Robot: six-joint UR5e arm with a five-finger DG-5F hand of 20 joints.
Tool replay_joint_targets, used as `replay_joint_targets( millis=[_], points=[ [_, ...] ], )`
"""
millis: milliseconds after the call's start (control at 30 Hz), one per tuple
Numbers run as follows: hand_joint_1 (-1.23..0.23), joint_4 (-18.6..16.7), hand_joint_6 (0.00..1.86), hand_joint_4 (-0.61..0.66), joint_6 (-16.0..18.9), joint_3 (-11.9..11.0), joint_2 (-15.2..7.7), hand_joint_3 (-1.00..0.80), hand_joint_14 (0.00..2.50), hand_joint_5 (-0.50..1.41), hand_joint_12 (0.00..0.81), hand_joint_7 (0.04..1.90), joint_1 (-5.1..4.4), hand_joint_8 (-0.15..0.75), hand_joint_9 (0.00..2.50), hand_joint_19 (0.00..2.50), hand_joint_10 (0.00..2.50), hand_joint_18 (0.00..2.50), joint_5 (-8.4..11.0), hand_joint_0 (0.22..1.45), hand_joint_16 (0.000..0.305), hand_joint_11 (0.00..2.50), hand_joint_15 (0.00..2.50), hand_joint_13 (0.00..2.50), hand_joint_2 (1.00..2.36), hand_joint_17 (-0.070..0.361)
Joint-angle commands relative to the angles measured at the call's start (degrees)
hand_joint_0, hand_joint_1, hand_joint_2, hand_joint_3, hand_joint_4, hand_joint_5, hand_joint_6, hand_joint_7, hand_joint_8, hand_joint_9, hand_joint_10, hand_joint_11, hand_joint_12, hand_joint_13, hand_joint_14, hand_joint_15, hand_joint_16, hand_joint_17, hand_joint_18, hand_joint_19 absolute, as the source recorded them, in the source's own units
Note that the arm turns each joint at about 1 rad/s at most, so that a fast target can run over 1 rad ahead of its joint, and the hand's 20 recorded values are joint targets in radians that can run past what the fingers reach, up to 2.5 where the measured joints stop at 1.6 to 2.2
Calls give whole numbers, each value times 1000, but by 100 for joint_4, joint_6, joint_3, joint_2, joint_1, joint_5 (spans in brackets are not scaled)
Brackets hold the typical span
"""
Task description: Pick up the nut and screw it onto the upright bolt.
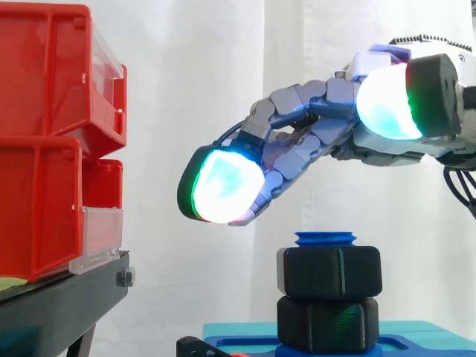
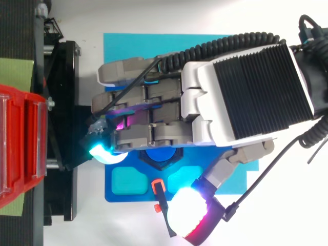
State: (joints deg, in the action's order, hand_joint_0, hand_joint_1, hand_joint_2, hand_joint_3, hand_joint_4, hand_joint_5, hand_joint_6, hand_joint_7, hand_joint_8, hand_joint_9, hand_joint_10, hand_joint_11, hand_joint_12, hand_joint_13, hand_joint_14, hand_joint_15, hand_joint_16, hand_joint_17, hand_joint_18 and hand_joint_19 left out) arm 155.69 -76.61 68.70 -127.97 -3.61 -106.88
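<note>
Hand (image 2: 246, 92) palm-down, fingers (image 1: 297, 103) nearly straight and relaxed, thumb (image 2: 230, 163) splayed wide to one side.

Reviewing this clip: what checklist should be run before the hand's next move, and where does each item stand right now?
1. Hand free: ok. The hand has relaxed, extended fingers with nothing between them.
2. Clearance: ok. The lowest fingertip pad hangs above and apart from the upper nut.
3. Bolt upright: ok. The bolt stands vertical, its blue top showing above the upper nut.
4. Nut on the bolt: ok. The upper nut sits on the bolt, above the lower nut.
5. Nut screwed fully down: cannot tell.
6. Alignment: ok. In the top view the bolt lies between the fingers and the thumb.
</note>
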Motion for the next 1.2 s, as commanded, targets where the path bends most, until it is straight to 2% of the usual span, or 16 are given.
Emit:
replay_joint_targets(
  millis=[0, 167, 267, 400, 633, 1167],
  points=[
    [-122, -161, 503, 218, 6, 117, 0, -500, 0, -126, 288, 777, 0, 231, 667, 0, 0, 112, 0, 473, 44, 0, 0, 401, 1000, 98],
    [-128, -188, 503, 242, -3, 134, 0, -500, 0, -112, 284, 833, 0, 243, 706, 0, 0, 135, 0, 478, 42, 0, 0, 437, 1000, 94],
    [-212, -161, 504, 272, -3, 134, 0, -500, 0, -84, 264, 894, 0, 258, 817, 0, 0, 195, 0, 481, 33, 0, 0, 500, 1000, 75],
    [-231, -91, 504, 269, -3, 134, 0, -500, 0, -70, 257, 928, 18, 262, 848, 0, 0, 202, 0, 484, 31, 0, 0, 528, 1000, 70],
    [-246, -12, 504, 263, -65, 134, 0, -500, 0, -71, 260, 924, 53, 257, 847, 0, 0, 203, 9, 487, 31, 0, 0, 532, 1000, 69],
    [-248, 85, 504, 269, -126, 134, 0, -500, 0, -75, 260, 915, 53, 254, 851, 0, 0, 206, 44, 486, 30, 0, 0, 536, 1000, 67]
  ],
)
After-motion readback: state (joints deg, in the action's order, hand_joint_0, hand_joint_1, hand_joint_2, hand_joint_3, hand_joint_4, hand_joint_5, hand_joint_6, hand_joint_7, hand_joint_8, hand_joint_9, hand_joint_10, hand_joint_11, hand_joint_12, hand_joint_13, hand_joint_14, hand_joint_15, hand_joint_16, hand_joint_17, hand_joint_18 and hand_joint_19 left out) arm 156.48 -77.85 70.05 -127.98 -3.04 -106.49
